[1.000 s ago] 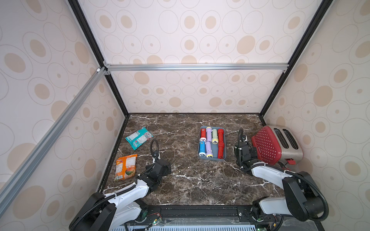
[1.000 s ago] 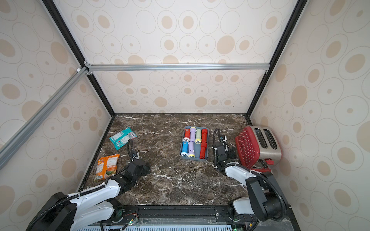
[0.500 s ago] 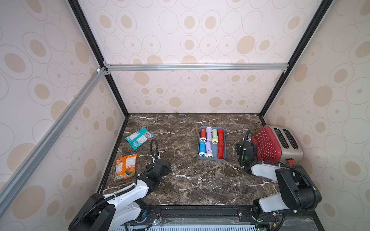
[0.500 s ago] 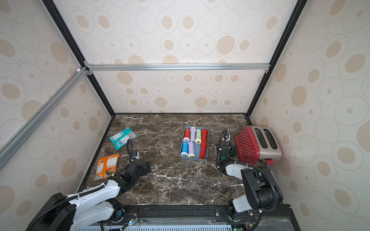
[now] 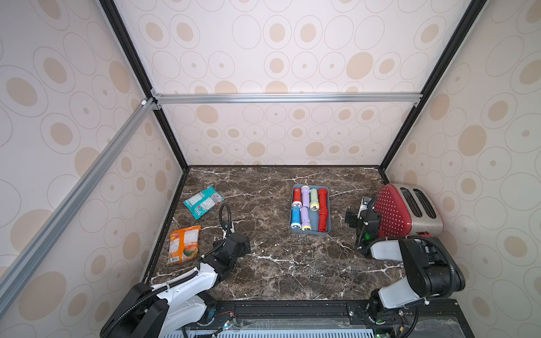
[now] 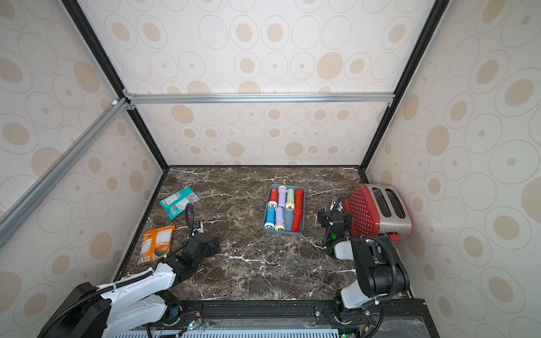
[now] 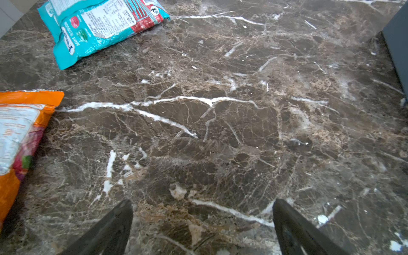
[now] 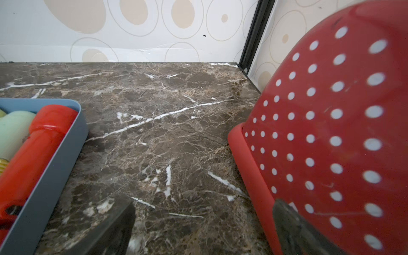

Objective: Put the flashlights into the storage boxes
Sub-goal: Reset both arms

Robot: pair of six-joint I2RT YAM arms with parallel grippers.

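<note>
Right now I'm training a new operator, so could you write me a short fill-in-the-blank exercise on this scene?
1. The blue-grey tray holds ___ flashlights.
2. The toaster beside the right end effector is red with white ___.
3. Both it and the left end effector stand wide ___, holding nothing.

Missing words: seven; dots; open.
</note>
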